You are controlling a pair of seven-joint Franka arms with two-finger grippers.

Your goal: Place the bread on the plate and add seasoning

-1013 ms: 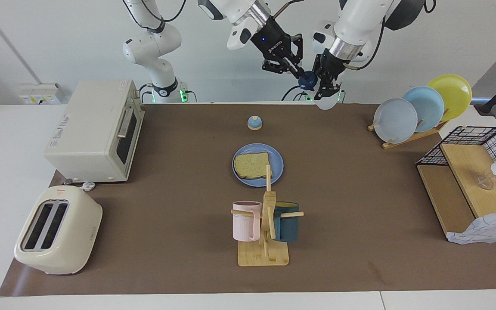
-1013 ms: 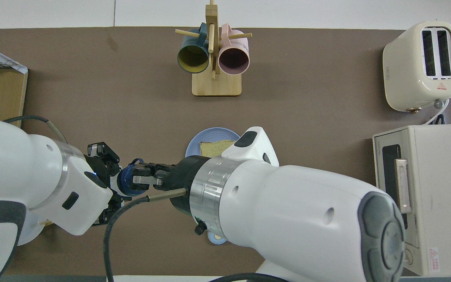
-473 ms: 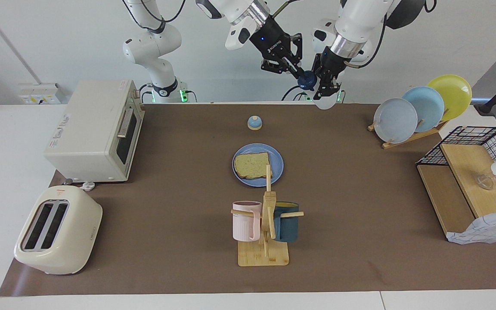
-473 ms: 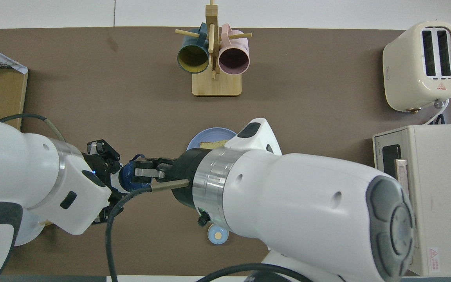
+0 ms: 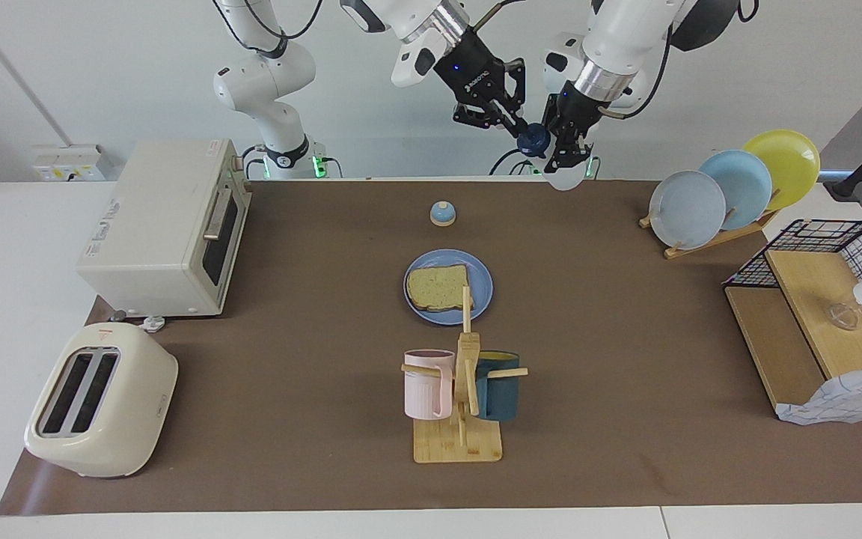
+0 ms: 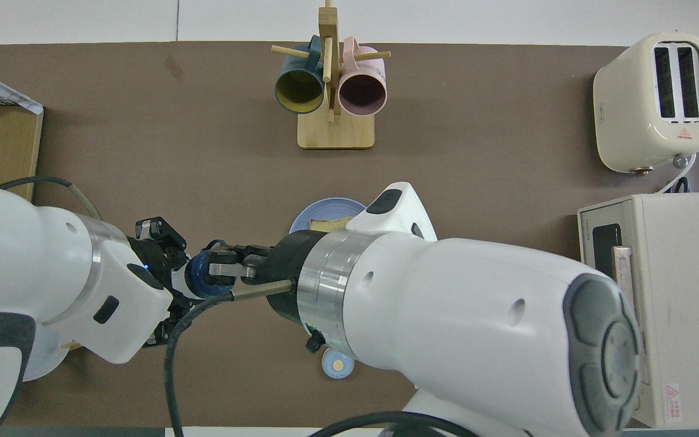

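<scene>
Two grippers meet high in the air on one small thing, the seasoning bottle [image 5: 562, 168], over the brown mat [image 5: 625, 314], toward the left arm's end. The left gripper [image 5: 567, 150] points downward and is closing around the bottle's translucent white body, whose rounded bottom hangs below its fingers. The right gripper [image 5: 527, 135] comes in slantwise from the right arm's side, its fingertips pinched on the dark navy cap [image 5: 533, 139] at the bottle's top. From overhead the two grippers face each other, with the cap [image 6: 202, 280] showing between them and the left gripper [image 6: 181, 280] and right gripper [image 6: 219, 270] on either side of it.

The bread [image 5: 438, 287] lies flat on the blue plate [image 5: 480, 293] in the middle of the mat, its crust edge toward the mug stand. The plate sits between the blue-domed bell [image 5: 442, 213], which is nearer to the robots, and the wooden mug stand [image 5: 465, 404], farther from them, which carries a pink mug [image 5: 427, 383] and a dark teal mug [image 5: 498, 385].

Toward the right arm's end stand a toaster oven [image 5: 165, 224] and a cream toaster [image 5: 98, 400]. Toward the left arm's end a wooden rack [image 5: 708, 239] holds three plates on edge, and a wire-sided wooden shelf [image 5: 812, 314] stands beside it.
</scene>
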